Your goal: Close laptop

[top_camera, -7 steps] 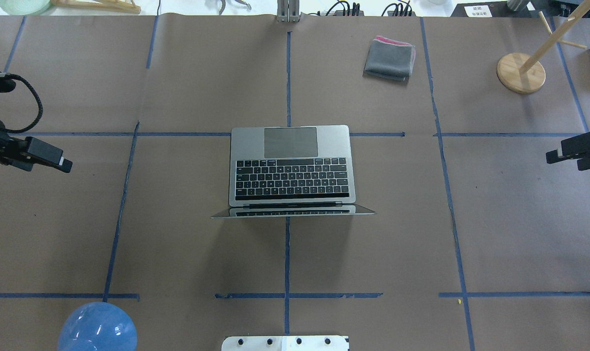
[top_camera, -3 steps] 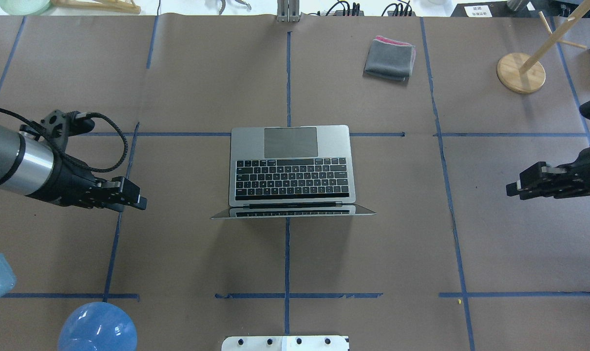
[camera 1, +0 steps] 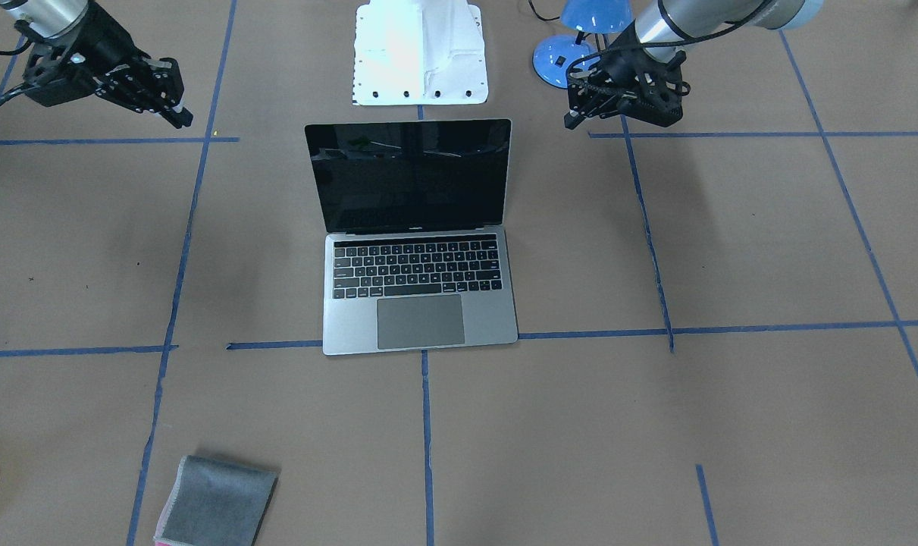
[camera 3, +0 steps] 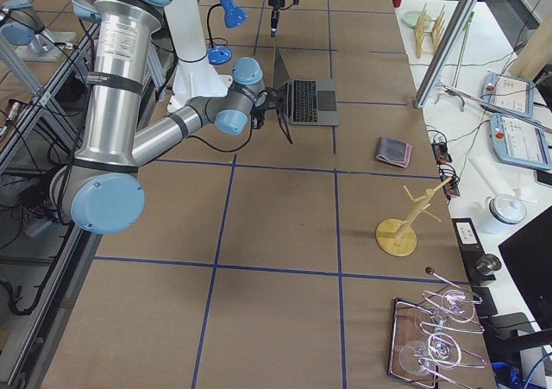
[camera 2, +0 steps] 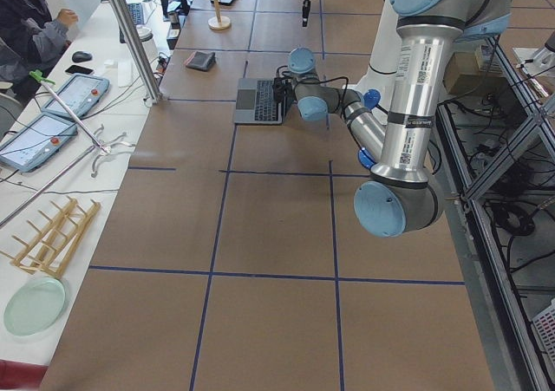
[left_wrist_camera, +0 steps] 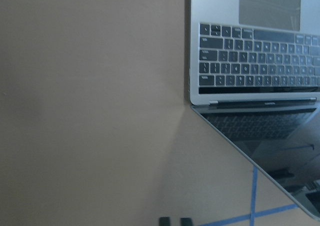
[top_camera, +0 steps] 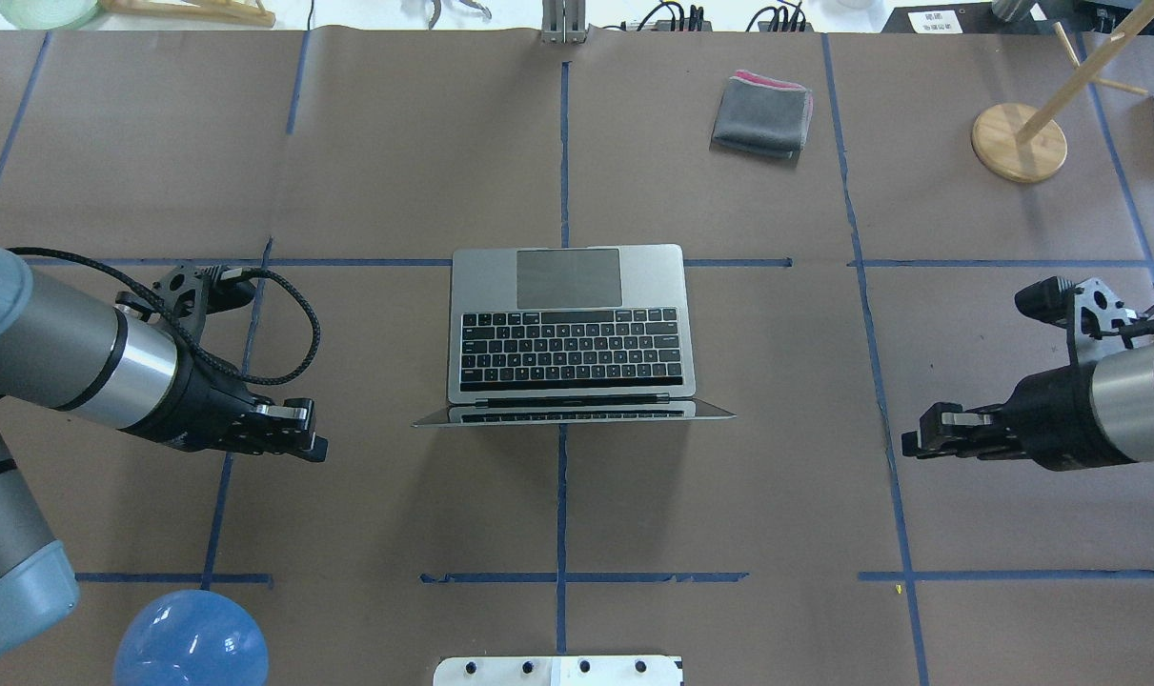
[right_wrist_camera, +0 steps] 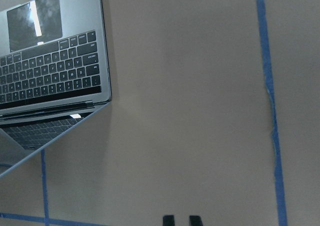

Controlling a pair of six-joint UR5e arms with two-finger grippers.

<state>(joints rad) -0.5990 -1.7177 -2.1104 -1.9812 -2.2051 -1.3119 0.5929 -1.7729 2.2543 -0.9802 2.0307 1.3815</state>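
Observation:
The laptop (top_camera: 567,324) stands open in the middle of the table, its silver-grey base with black keys flat and its glossy black screen (camera 1: 412,176) upright on the robot's side. My left gripper (top_camera: 314,446) hangs to the left of the screen's edge, apart from it, with its fingers together and empty. My right gripper (top_camera: 910,445) hangs to the right of the screen, farther off, also with its fingers together and empty. The left wrist view shows the laptop's left corner (left_wrist_camera: 200,100). The right wrist view shows its right corner (right_wrist_camera: 102,103).
A grey folded cloth (top_camera: 762,114) lies at the far right of the centre. A wooden stand (top_camera: 1018,141) is at the far right. A blue lamp (top_camera: 191,638) and the white base plate (top_camera: 557,671) are at the near edge.
Both arms have swung in from the table's sides towards the laptop and nearer the robot, level with the screen. The laptop has not moved.

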